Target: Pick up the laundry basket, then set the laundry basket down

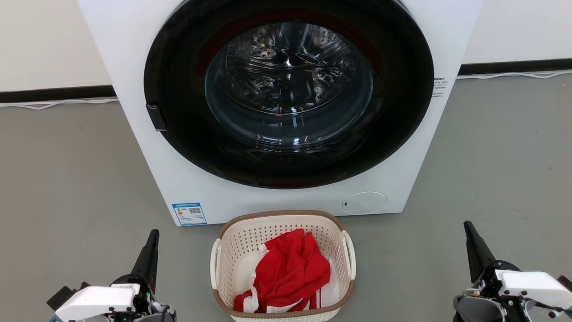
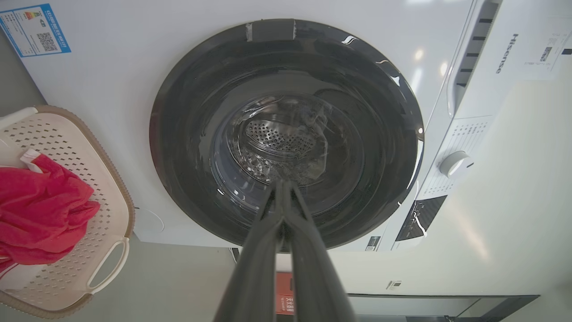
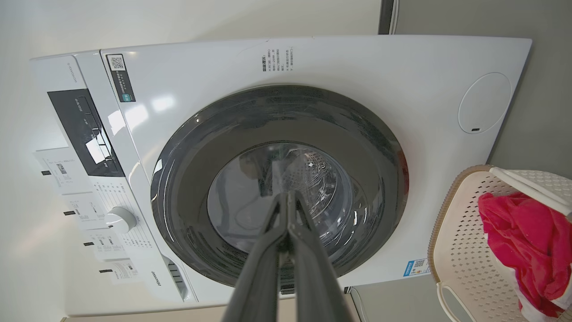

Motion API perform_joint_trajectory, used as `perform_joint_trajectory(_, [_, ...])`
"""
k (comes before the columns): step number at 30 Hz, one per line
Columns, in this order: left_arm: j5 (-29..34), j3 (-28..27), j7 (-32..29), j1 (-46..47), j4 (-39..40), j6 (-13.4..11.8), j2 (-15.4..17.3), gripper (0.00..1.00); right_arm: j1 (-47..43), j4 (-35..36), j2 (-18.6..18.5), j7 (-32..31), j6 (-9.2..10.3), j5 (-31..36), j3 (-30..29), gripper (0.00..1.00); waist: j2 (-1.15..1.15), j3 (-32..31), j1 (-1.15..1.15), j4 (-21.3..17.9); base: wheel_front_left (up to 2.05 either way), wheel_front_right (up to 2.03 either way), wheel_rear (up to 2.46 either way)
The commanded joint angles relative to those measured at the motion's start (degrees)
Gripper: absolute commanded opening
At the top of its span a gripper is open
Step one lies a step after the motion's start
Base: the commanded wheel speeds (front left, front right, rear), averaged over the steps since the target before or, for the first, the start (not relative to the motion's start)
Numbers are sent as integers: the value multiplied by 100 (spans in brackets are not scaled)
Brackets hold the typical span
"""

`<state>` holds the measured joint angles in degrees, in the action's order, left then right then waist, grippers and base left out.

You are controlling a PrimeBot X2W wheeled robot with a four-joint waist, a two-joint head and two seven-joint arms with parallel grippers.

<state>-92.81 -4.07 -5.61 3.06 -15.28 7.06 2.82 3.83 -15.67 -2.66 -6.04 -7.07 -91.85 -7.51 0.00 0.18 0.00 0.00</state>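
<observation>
The laundry basket (image 1: 232,250) stands on the grey floor just in front of the washing machine, cream-white and perforated with a brown rim and white side handles; a red and white garment (image 1: 290,270) lies in it. It also appears as the basket (image 2: 76,161) at the left of the left wrist view and the basket (image 3: 464,250) at the lower right of the right wrist view. My left gripper (image 1: 154,233) is shut, well left of the basket and apart from it. My right gripper (image 1: 467,224) is shut, well right of it. Both hold nothing.
The large white washing machine (image 1: 134,53) with its closed round dark glass door (image 1: 288,89) stands right behind the basket. Grey floor (image 1: 67,179) spreads to both sides. A dark skirting strip and white cable (image 1: 53,103) run along the back wall.
</observation>
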Motion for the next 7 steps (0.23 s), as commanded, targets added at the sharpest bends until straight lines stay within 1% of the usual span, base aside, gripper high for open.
perform_joint_trajectory(1, [17,-188,-42,308,125,43,50,0,235,165,-27,-44,-42,-32,100,0,0,0,0,0,0,0,0])
perform_joint_trajectory(7, [21,-193,-46,308,125,43,46,0,235,165,-26,-45,-42,-31,99,0,0,0,0,0,0,0,0])
